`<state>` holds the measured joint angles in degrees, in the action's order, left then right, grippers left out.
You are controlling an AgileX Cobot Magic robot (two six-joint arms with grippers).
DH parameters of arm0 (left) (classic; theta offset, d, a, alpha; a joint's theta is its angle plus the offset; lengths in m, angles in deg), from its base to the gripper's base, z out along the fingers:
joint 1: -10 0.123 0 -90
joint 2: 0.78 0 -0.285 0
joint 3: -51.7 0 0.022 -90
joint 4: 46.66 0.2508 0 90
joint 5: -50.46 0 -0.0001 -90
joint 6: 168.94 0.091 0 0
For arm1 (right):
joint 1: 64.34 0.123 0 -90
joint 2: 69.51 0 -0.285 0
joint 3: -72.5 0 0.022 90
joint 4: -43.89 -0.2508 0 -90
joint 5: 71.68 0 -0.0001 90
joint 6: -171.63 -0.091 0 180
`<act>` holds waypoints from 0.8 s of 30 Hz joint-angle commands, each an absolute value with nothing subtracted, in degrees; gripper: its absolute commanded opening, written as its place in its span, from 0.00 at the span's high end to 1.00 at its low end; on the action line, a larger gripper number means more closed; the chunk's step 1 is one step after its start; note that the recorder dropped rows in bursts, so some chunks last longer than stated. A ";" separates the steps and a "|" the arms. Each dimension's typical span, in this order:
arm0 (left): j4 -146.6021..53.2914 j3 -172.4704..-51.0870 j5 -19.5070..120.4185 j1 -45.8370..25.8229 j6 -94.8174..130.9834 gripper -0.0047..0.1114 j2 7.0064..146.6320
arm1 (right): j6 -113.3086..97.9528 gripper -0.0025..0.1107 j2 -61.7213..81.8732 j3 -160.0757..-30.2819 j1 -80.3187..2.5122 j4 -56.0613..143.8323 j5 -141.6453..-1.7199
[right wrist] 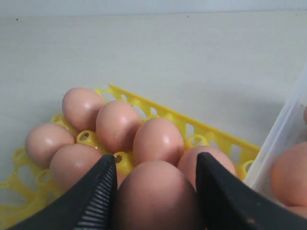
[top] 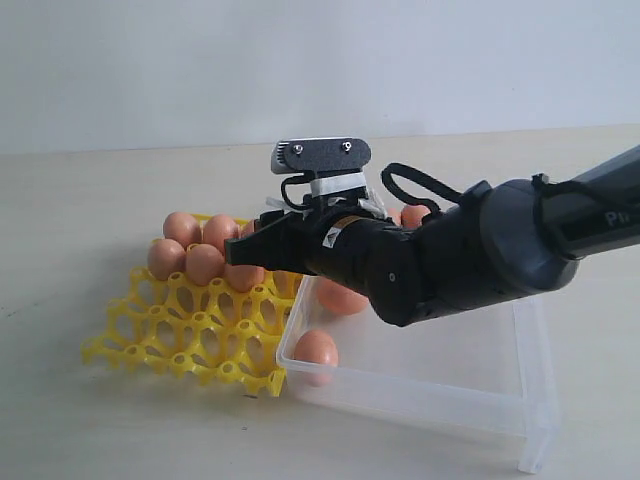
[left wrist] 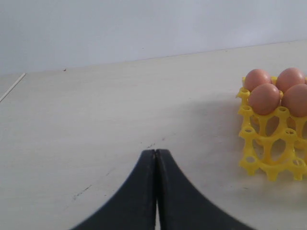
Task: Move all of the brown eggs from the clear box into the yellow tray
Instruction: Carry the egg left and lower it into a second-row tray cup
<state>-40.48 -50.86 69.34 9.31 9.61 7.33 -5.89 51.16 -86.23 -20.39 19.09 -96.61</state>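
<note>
Right wrist view: right end effector point(right wrist: 156, 165) grips an orange-brown oval egg point(right wrist: 156, 201) above the yellow plastic tray point(right wrist: 218, 134); seating it in a free cup likely comes next.

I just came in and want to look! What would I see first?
The big black right gripper holds a brown egg over the yellow tray, beside eggs sitting in its far cups. Next to the tray, the clear box has an egg in its near corner.
</note>
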 commanded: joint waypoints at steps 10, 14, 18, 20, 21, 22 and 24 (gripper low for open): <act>-40.86 -51.09 68.55 9.39 9.36 0.96 7.01 | -5.98 0.98 54.88 -86.68 -20.33 17.70 -99.48; -40.86 -51.09 68.55 9.39 9.36 0.96 7.01 | -5.98 0.98 55.14 -86.68 -20.33 17.32 -100.55; -40.86 -51.09 68.55 9.39 9.36 0.96 7.01 | -5.98 0.98 55.14 -86.78 -20.33 17.32 -100.93; -40.86 -51.09 68.55 9.39 9.36 0.96 7.01 | -5.98 0.98 55.38 -87.64 -20.33 17.32 -100.73; -40.86 -51.09 68.55 9.39 9.36 0.96 7.01 | -5.98 0.98 55.68 -88.35 -20.33 17.49 -100.64; -40.86 -51.09 68.55 9.39 9.36 0.96 7.01 | -5.98 0.98 55.98 -89.06 -20.33 17.77 -100.45; -40.86 -51.09 68.55 9.39 9.36 0.96 7.01 | -5.88 0.98 57.03 -91.00 -20.33 18.68 -99.45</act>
